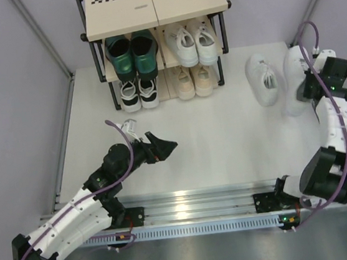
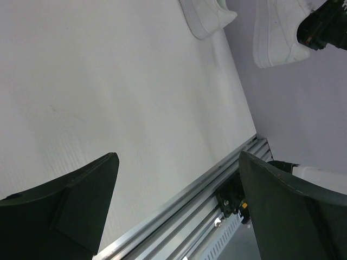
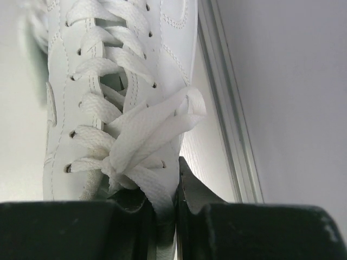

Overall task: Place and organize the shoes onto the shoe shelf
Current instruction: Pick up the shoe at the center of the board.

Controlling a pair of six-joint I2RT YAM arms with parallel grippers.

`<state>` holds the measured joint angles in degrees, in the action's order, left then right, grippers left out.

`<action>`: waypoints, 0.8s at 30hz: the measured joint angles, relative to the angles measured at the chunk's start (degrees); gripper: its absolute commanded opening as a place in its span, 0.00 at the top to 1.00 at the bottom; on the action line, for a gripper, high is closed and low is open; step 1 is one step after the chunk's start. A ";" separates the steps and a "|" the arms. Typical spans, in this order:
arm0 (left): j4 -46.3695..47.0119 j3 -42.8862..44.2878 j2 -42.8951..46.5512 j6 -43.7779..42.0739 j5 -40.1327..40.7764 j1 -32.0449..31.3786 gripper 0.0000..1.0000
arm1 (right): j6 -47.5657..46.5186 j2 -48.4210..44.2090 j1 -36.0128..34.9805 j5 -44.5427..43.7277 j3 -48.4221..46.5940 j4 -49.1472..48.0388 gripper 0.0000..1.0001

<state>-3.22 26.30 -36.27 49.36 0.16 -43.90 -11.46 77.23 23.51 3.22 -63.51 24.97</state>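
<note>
The shoe shelf (image 1: 153, 7) stands at the far edge. Its middle tier holds glossy dark green shoes (image 1: 130, 52) and a pair of white sneakers (image 1: 192, 43). Its bottom tier holds black-and-white sneakers (image 1: 138, 93) and beige sneakers (image 1: 193, 80). One loose white sneaker (image 1: 262, 79) lies on the table to the shelf's right. My right gripper (image 1: 309, 86) is shut on the side wall of the other white sneaker (image 1: 294, 78) at the right edge; the wrist view shows its laces (image 3: 108, 65) between the jaws (image 3: 176, 179). My left gripper (image 1: 166, 146) is open and empty over mid table (image 2: 179, 162).
The purple right wall (image 3: 293, 81) and the table's metal edge strip (image 3: 227, 108) run close beside the held sneaker. An aluminium rail (image 1: 188, 200) with the arm bases crosses the near edge. Purple walls close the left and right sides.
</note>
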 measured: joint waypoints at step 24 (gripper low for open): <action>14.05 9.92 -18.12 -0.76 -4.83 -2.38 0.02 | 4.04 -22.99 -34.27 22.08 2.08 13.64 1.00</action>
<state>10.83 36.23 -54.39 48.60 -4.67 -46.28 -7.42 54.24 -10.76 25.30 -61.43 38.61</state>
